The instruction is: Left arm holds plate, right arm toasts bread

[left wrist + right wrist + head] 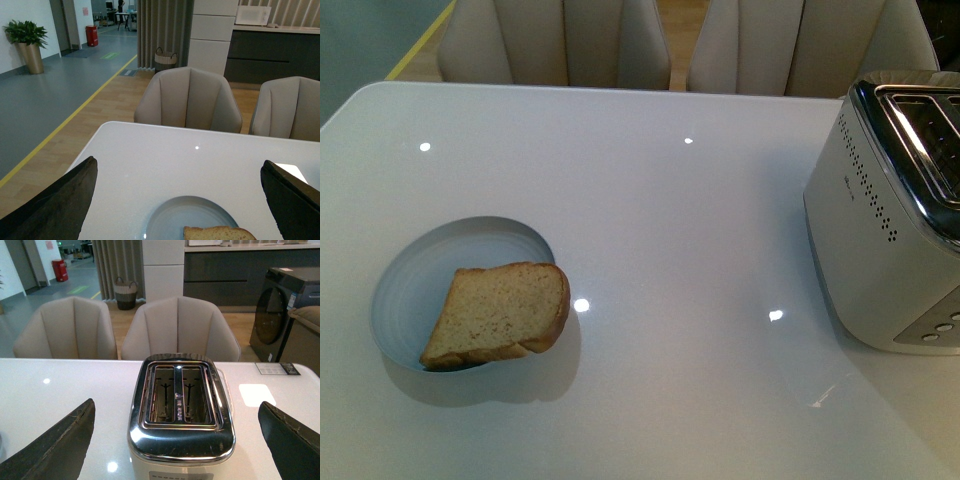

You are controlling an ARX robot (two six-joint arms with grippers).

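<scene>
Got two dark fingers (55, 205) spread wide on the left gripper (178, 161), pinching nothing. Lined up on the plate (165, 220) just ahead, presumably to close on its near rim and steady it. Same story on the right gripper (176, 403): wide apart, empty, squared up on the toaster (180, 440). Looks like a ready pose on both sides, not yet a grasp.

Moving outward to the front view: no sign of either arm. Finding that pale blue-grey plate on the left part of the white table (670, 200), carrying one slice of wholemeal bread (500, 315). Resting off-centre, reaching out over the rim on the side toward the toaster. Handy for a pick from the right, at a guess. Over to the toaster, well apart at the table's right edge: two slots (162, 400), both empty, only bare wire guides inside. Beyond the table, just beige chairs (187, 100).
</scene>
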